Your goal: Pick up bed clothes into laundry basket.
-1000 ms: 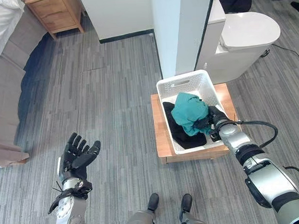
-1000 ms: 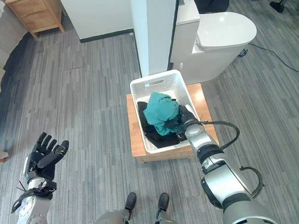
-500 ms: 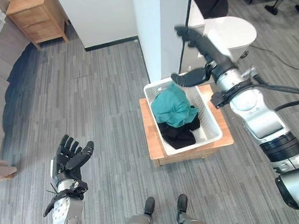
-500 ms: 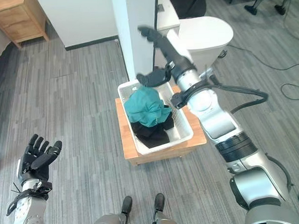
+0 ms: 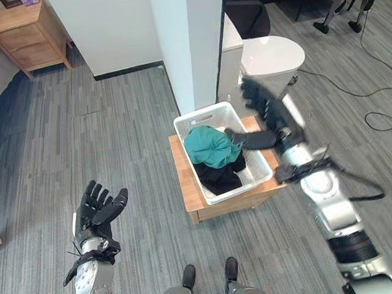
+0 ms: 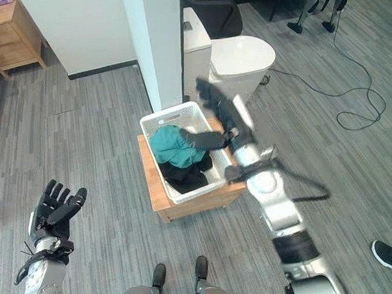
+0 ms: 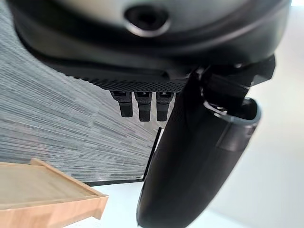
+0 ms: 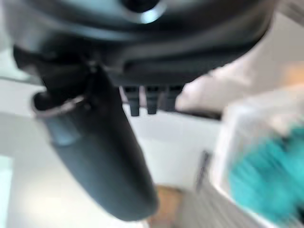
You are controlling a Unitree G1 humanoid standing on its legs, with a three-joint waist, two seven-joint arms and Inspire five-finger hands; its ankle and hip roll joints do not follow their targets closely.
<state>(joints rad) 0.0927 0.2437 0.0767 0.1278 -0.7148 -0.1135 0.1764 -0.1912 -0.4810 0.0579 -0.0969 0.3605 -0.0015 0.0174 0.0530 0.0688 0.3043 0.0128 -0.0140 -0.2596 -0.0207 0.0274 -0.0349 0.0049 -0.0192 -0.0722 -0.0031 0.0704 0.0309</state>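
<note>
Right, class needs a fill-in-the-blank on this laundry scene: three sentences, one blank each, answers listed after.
1. The teal garment lies on top of a ____ garment in the basket.
2. The white laundry basket stands on a low ____ stand.
3. The right hand is open and holds ____.

Answers: black; wooden; nothing

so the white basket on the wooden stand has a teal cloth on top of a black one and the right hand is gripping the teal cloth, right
Not quite. The right hand is open above the white basket, holding nothing; the left eye view shows its fingers spread. The rest holds: the teal cloth lies on the black cloth, and the basket sits on the wooden stand.
</note>
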